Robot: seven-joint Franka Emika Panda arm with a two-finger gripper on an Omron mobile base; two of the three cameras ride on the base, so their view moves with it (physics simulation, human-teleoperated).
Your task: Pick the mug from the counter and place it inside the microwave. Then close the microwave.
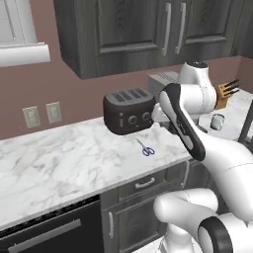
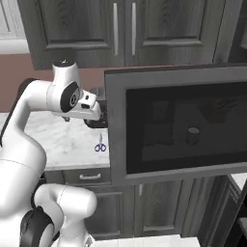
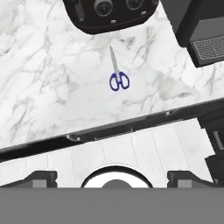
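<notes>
Mug (image 1: 217, 121) stands free on the counter (image 1: 59, 158) toward its far right end, beyond the toaster (image 1: 129, 111) and scissors (image 3: 118, 78), awaiting pickup, while the claw (image 3: 113, 176) hangs spread and empty above the front edge and the microwave door (image 2: 178, 123) gapes ready.

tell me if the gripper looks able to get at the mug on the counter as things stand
Probably yes. The mug stands free on the counter, apart from the knife block. The gripper is open.
</notes>
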